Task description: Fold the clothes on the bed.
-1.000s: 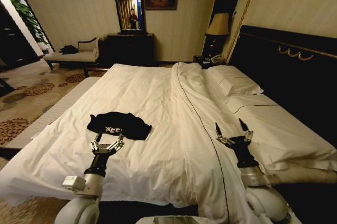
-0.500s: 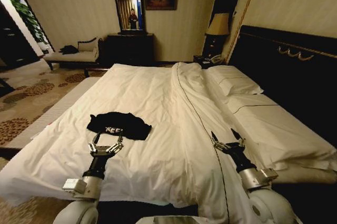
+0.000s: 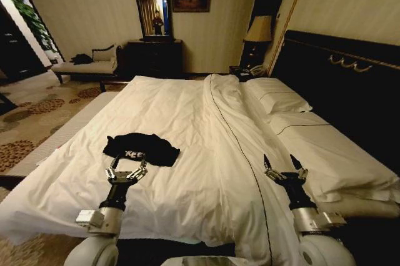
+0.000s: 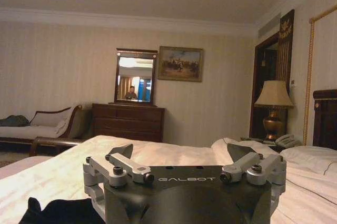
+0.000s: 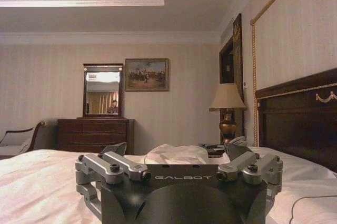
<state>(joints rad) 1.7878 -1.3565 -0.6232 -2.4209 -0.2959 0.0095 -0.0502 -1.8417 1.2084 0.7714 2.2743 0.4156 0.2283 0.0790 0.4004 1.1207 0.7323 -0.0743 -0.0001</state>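
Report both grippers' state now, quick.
Left gripper: open, holding nothing, just short of the black T-shirt.
Right gripper: open, holding nothing, above the white duvet.

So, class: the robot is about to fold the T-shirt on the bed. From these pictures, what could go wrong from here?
1. The black T-shirt lies bunched, not flat, so the open left gripper just short of it might pinch several layers at once.
2. The white duvet under it is loose and wrinkled; fingers closing low could grab bedding too.
3. The open right gripper hovers far across the bed, near the duvet's dark seam, so a two-handed fold needs a long reach.
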